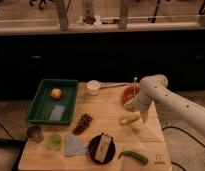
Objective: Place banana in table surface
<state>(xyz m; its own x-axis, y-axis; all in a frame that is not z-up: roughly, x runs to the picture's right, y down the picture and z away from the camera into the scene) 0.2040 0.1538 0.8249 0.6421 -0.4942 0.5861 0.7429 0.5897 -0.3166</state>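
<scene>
The banana (pixel 129 119), small and pale yellow, lies on the right part of the tan plank table surface (pixel 108 107). My gripper (pixel 142 116) hangs at the end of the white arm (pixel 166 97) that comes in from the right. It is right at the banana's right end, low over the table. I cannot tell whether it touches the banana.
A green tray (pixel 42 102) at the left holds an orange fruit (pixel 56 93) and a grey sponge (pixel 57 112). A white cup (pixel 93 87), a wooden-handled utensil (pixel 114 86) and a red bowl (pixel 130 93) stand at the back. A black plate (pixel 101 148) and a green vegetable (pixel 133 157) lie near the front edge.
</scene>
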